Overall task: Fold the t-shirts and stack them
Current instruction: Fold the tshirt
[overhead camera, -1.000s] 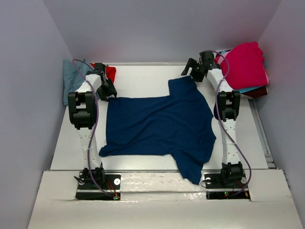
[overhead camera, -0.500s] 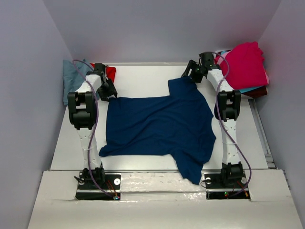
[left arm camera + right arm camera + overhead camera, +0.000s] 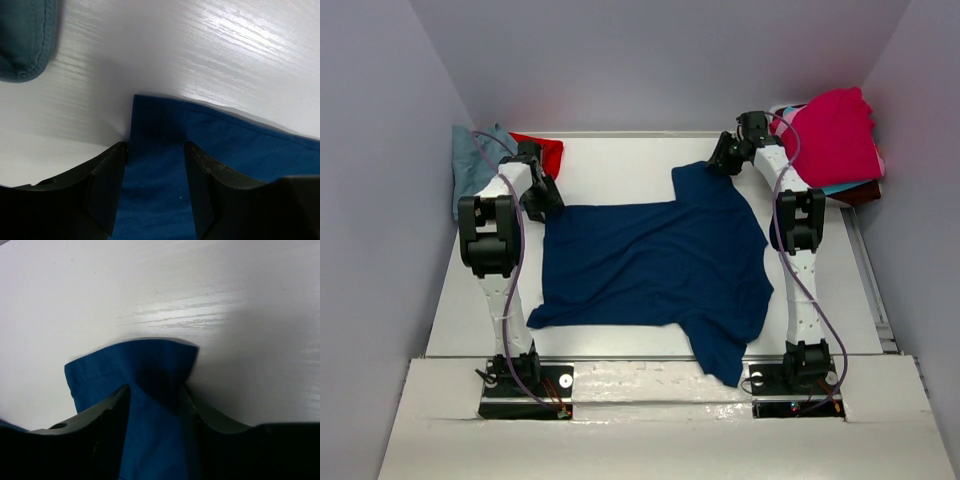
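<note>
The navy shirt (image 3: 655, 270) is laid mid worktop (image 3: 620, 165), one end over the near edge; its far corners are straddled by the left gripper (image 3: 155, 165), spread, and the right gripper (image 3: 155, 400), whose pinch cannot be told, so a shallow bite may be lost on lifting.

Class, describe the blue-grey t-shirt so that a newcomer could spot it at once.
Find the white table, then its far left corner. The blue-grey t-shirt lies crumpled there beside a red t-shirt; its dusty, muted colour sets it apart.
</note>
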`<act>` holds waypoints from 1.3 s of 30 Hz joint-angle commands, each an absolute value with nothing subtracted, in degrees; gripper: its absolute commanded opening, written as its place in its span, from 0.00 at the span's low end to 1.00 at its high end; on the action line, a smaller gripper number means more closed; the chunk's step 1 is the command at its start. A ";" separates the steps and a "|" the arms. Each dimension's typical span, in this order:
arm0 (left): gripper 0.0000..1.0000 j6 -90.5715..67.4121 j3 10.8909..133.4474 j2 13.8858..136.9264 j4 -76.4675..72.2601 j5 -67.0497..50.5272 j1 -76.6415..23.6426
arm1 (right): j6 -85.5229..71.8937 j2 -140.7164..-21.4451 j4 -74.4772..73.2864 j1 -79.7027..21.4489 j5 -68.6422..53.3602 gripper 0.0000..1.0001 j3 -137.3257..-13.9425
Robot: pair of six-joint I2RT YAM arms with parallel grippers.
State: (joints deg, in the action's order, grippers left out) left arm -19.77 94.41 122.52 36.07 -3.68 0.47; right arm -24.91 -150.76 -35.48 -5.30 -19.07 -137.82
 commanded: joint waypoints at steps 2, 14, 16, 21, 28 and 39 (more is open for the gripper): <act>0.62 -18.72 93.16 121.11 38.58 -1.23 0.62 | -23.99 -151.35 -40.25 -5.63 -18.54 0.44 -138.51; 0.34 -18.72 99.14 125.24 39.55 -2.46 0.62 | -23.20 -151.35 -41.31 -5.63 -17.32 0.30 -140.09; 0.29 -18.46 99.49 125.68 39.64 -2.37 0.62 | -23.20 -151.44 -41.48 -5.63 -17.14 0.26 -140.45; 0.14 -18.37 99.84 125.86 39.55 -2.46 0.62 | -23.47 -151.08 -41.48 -5.63 -16.44 0.16 -140.45; 0.06 -17.76 101.51 126.12 39.64 -2.02 0.62 | -24.08 -149.77 -41.40 -5.63 -15.82 0.07 -140.10; 0.06 -16.09 105.73 125.95 38.59 2.02 -2.46 | -23.38 -142.91 -40.08 -5.63 -14.50 0.07 -135.79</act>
State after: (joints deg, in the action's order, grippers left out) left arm -17.76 102.24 126.69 38.89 -1.30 -0.62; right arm -24.21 -149.21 -40.47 -5.30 -15.92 -136.16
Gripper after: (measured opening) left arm 0.113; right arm 0.079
